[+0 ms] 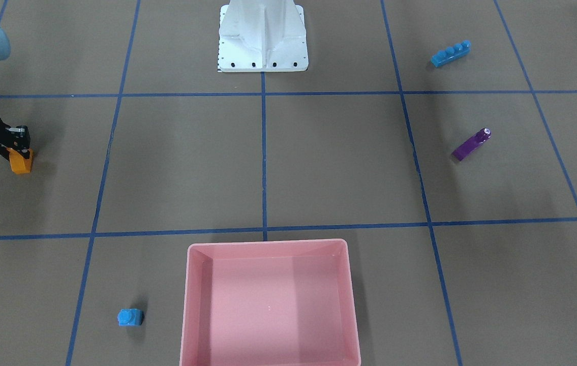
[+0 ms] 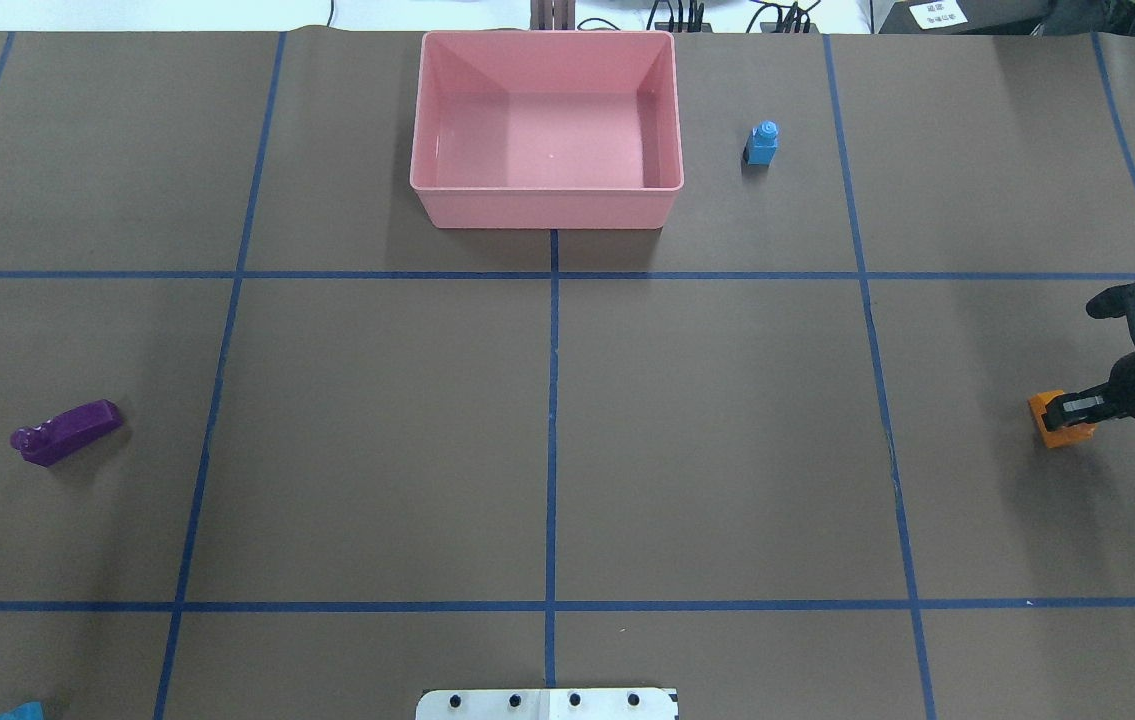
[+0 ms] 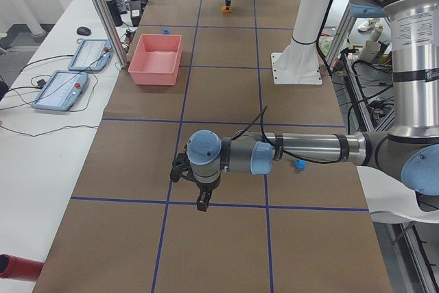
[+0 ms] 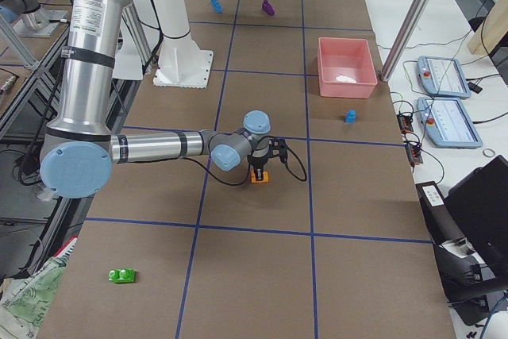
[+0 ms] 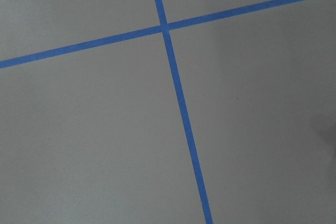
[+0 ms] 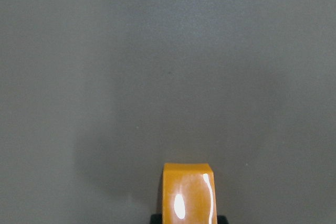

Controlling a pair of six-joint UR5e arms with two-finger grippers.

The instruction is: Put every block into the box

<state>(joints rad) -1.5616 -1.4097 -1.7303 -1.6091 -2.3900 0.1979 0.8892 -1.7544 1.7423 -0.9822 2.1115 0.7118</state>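
My right gripper (image 1: pixel 20 152) is shut on the orange block (image 1: pixel 21 162), low over the table at its right end; the right wrist view shows the block's glossy top (image 6: pixel 187 192) between the pads. The pink box (image 2: pixel 547 212) stands empty at the far middle. A small blue block (image 2: pixel 763 142) stands just right of it. The purple wedge (image 2: pixel 67 432) and the long blue block (image 1: pixel 450 53) lie on the left side. A green block (image 4: pixel 122 275) lies past the right arm. My left gripper (image 3: pixel 202 204) hangs over bare table, and I cannot tell whether it is open.
The white robot base (image 1: pixel 263 38) stands at the near middle edge. Blue tape lines (image 5: pixel 181 108) grid the brown table. Tablets (image 3: pixel 68 87) and cables lie beyond the far edge, next to a metal post (image 3: pixel 103 12).
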